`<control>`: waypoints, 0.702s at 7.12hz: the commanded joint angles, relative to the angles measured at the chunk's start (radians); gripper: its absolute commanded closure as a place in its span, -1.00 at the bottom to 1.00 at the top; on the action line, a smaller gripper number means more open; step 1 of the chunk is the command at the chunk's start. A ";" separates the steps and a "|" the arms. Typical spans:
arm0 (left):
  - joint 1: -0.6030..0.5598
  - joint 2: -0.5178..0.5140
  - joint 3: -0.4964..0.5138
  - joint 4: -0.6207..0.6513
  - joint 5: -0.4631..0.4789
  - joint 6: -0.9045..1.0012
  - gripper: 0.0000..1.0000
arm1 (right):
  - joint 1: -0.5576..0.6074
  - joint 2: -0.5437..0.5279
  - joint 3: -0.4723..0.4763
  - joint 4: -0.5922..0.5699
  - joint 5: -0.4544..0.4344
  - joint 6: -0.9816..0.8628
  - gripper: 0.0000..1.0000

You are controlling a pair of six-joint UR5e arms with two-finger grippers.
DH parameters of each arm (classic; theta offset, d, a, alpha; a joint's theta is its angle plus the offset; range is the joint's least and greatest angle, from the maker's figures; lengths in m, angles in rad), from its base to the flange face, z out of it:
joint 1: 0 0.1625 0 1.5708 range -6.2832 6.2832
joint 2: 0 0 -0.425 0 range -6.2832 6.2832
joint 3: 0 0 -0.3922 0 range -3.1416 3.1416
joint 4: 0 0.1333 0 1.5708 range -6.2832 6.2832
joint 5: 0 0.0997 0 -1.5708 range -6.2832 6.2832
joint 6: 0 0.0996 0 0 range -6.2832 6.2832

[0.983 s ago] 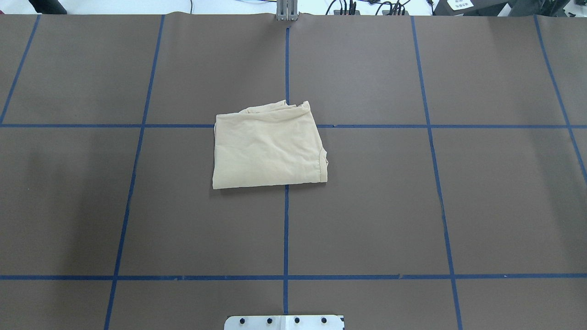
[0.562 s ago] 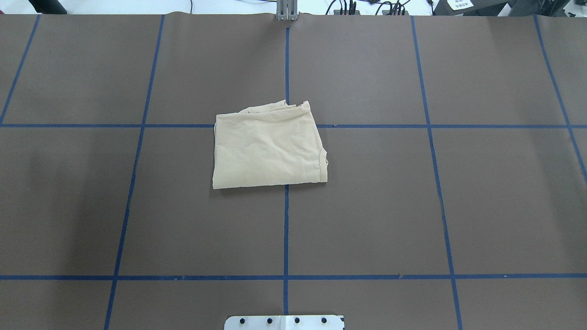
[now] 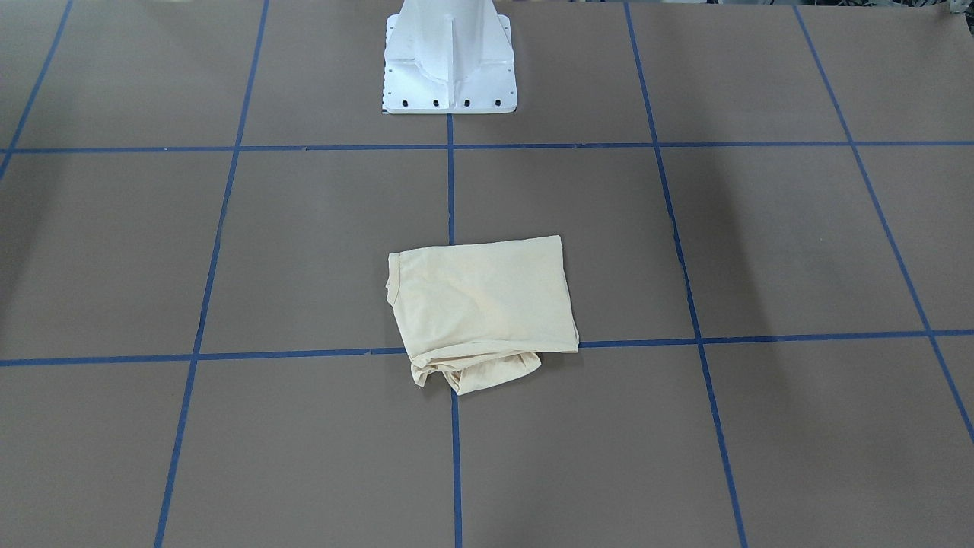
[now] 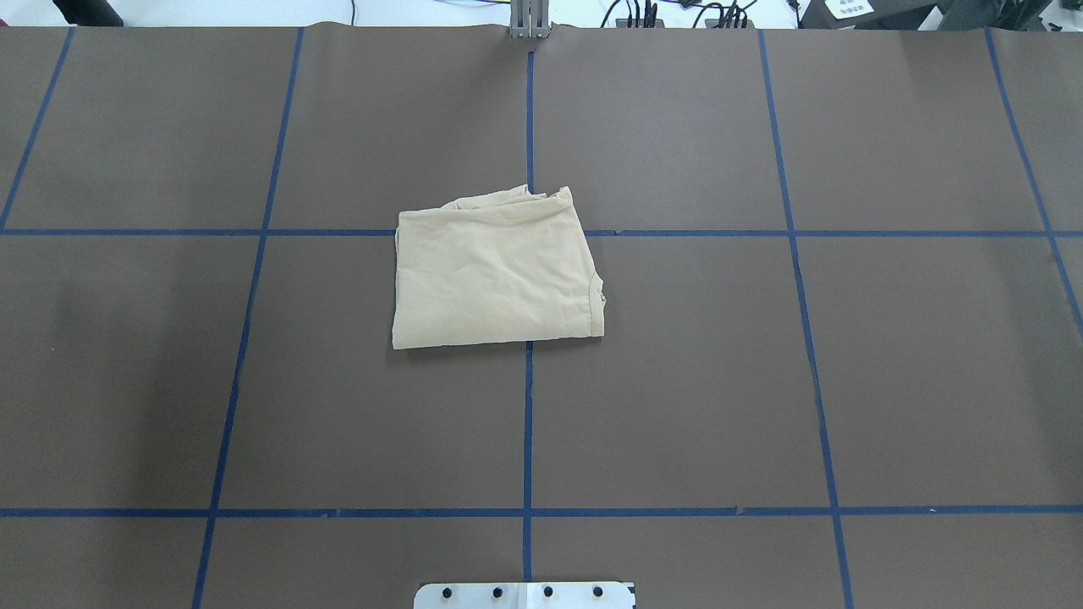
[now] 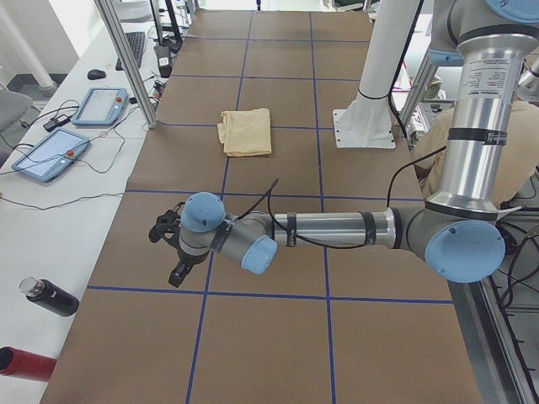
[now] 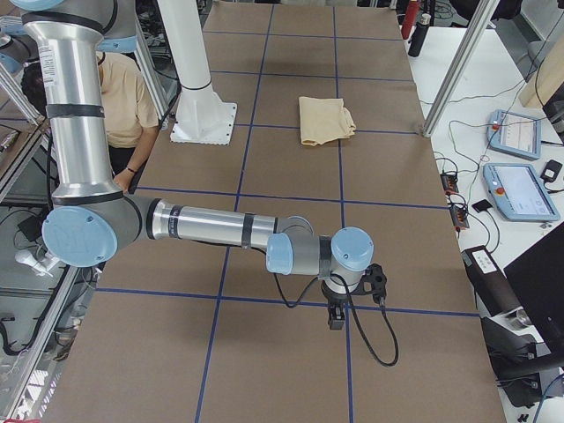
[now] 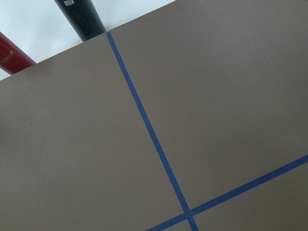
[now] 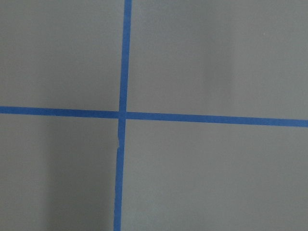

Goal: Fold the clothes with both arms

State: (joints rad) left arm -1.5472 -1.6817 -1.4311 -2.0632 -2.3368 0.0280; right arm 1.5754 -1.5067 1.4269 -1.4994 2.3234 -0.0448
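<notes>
The cream-yellow T-shirt (image 4: 495,271) lies folded into a rough rectangle near the middle of the brown table, with bunched fabric at its far edge. Its print is hidden. It also shows in the front-facing view (image 3: 479,304), the left view (image 5: 246,132) and the right view (image 6: 323,120). My left gripper (image 5: 168,252) hangs low over the table's left end, far from the shirt. My right gripper (image 6: 335,317) hangs low over the right end, also far from it. Both show only in the side views, and both are open. The wrist views show only table and blue tape, and in the left one also the black and red bottles.
The white pedestal base (image 3: 449,61) stands at the robot's side of the table. A black bottle (image 5: 50,296) and a red one (image 5: 21,362) lie beyond the left end. Tablets (image 6: 520,189) and cables sit on the operators' bench. A person (image 6: 119,97) sits behind the robot.
</notes>
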 commanded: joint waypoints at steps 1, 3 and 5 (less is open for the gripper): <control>0.001 -0.018 -0.046 0.146 -0.016 -0.017 -1.00 | 0.000 -0.058 0.062 0.010 0.045 0.008 -1.00; 0.001 0.005 -0.048 0.120 -0.015 -0.008 -1.00 | 0.001 -0.104 0.177 0.016 0.002 0.011 -1.00; -0.001 0.045 -0.112 0.115 -0.032 -0.011 -1.00 | 0.000 -0.128 0.227 0.015 -0.009 0.013 -1.00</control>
State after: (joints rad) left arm -1.5484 -1.6549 -1.5237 -1.9410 -2.3637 0.0186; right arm 1.5759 -1.6246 1.6269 -1.4849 2.3204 -0.0322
